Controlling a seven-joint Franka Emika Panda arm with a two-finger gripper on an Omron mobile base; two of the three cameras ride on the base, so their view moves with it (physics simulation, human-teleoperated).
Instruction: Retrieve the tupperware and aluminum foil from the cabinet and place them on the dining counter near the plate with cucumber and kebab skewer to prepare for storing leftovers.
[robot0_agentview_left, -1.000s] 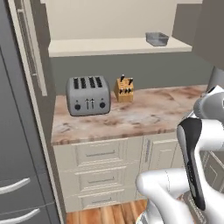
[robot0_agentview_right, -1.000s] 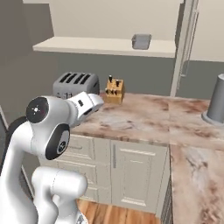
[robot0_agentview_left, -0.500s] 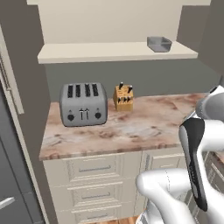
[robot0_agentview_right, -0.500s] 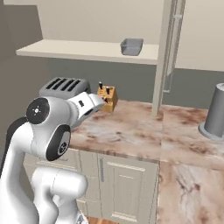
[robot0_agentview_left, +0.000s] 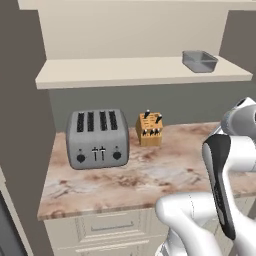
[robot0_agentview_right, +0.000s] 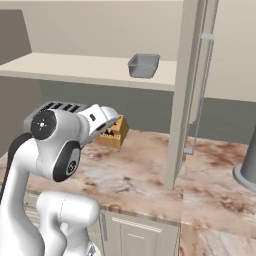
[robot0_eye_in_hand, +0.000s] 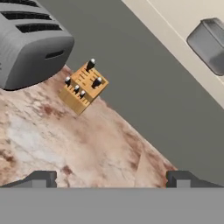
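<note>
The cabinet (robot0_agentview_left: 140, 72) shelf now faces the driven-up base, tupperware (robot0_agentview_left: 199, 61) far right; claw (robot0_eye_in_hand: 109, 178) spread, empty.

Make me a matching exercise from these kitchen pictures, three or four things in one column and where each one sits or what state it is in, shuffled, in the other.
Things:
1. toaster
2. knife block
3. grey container
4. gripper

Places or states:
A. on the cabinet shelf
B. open, holding nothing
C. on the counter, at the left end by the wall
D. on the counter, just right of the toaster

Pairs: 1-C, 2-D, 3-A, 4-B
</note>
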